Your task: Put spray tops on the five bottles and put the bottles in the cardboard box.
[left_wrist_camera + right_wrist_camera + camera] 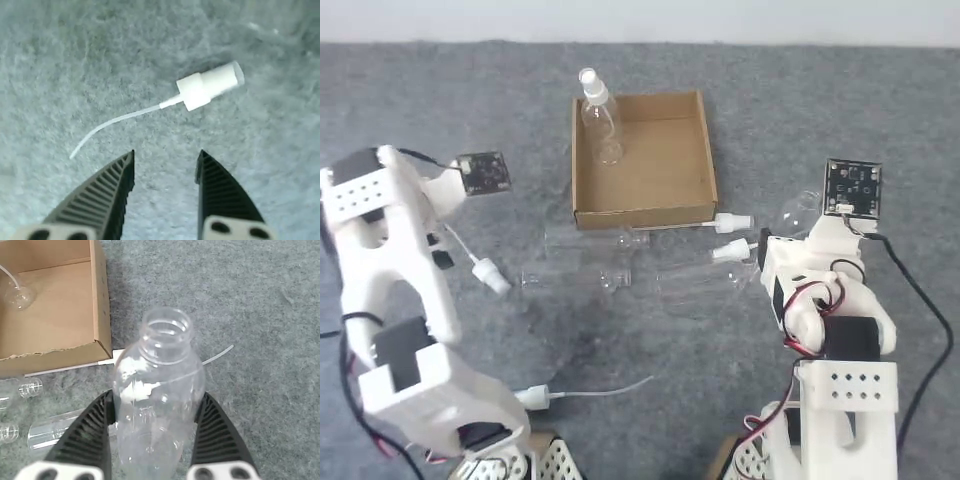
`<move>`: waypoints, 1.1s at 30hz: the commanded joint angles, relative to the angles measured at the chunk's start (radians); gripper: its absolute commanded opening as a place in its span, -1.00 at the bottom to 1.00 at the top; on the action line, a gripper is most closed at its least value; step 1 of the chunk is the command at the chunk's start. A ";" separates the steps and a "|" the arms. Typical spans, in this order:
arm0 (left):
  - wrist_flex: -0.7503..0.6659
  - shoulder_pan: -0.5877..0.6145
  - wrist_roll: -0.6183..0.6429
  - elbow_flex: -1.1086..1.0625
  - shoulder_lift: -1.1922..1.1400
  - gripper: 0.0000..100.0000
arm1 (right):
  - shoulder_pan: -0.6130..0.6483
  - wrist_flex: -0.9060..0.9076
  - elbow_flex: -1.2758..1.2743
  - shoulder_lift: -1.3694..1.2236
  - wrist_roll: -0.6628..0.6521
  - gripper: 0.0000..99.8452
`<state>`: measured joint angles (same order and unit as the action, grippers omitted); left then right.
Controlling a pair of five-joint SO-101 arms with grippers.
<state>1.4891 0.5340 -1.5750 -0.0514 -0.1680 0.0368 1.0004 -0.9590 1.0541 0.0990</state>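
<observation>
Cardboard box [692,150] sits open at far centre of the grey table [880,90]. One capped bottle [601,125] leans in its far-left corner. Three clear open bottles [705,282] lie on their sides just near of the box. Two spray tops [733,222] lie off the box's near-right corner. A third spray top [546,397], with a long tube, lies nearer, between the arms.

To the right of the box, the right tool [156,401] is clamped on an open-necked bottle [159,370], its neck pointing away from the tool. On the left side, the left tool [166,155] is half open with nothing in it, above a loose spray top [207,86] with a curved tube lying on the table.
</observation>
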 commanded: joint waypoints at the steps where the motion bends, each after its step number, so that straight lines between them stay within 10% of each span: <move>1: 0.000 0.000 -0.117 -0.007 0.008 -0.63 | -0.005 -0.036 0.017 0.027 0.002 -0.99; 33: -0.247 -0.133 -0.184 -0.183 -0.126 -0.52 | -0.005 -0.036 0.017 0.027 0.002 -0.99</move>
<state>1.2681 0.4035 -1.7515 -0.2355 -0.2984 0.0368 1.0004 -0.9590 1.0541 0.0990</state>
